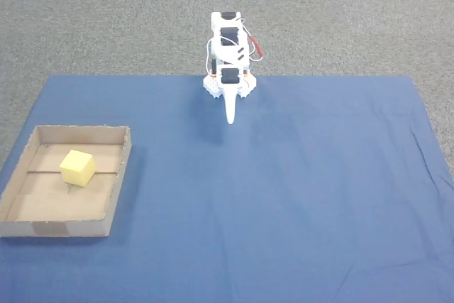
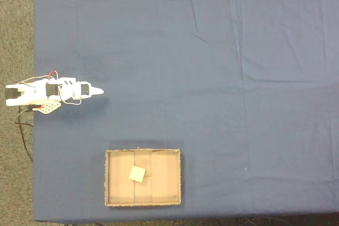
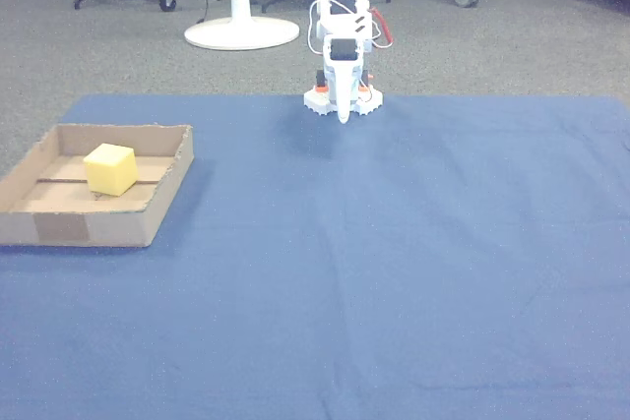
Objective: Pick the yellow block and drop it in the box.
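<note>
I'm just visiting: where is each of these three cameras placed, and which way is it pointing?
A fixed view: raised, opposite the arm, looking down over the blue cloth; gripper points at the camera.
A fixed view: straight overhead; arm at left edge, box below.
Other view: low, opposite the arm.
All share the yellow block inside the box.

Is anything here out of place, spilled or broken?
Nothing stands out. The yellow block sits inside the box, the blue cloth lies flat with faint creases, and the arm is folded at the cloth's edge.
</note>
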### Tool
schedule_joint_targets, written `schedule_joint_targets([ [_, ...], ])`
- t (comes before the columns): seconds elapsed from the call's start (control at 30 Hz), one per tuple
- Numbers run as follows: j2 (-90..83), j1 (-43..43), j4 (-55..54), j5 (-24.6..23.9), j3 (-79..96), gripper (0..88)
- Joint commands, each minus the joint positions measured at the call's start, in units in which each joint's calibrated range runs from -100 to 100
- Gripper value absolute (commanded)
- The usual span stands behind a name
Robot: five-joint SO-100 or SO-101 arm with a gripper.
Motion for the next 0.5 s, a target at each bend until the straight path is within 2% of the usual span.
schedule_joint_targets([
  [0.0, -0.28, 0.09, -0.61, 0.15, 0.89, 0.2],
  [0.47, -0.28, 0.56, -0.53, -0.10, 0.89, 0.2],
])
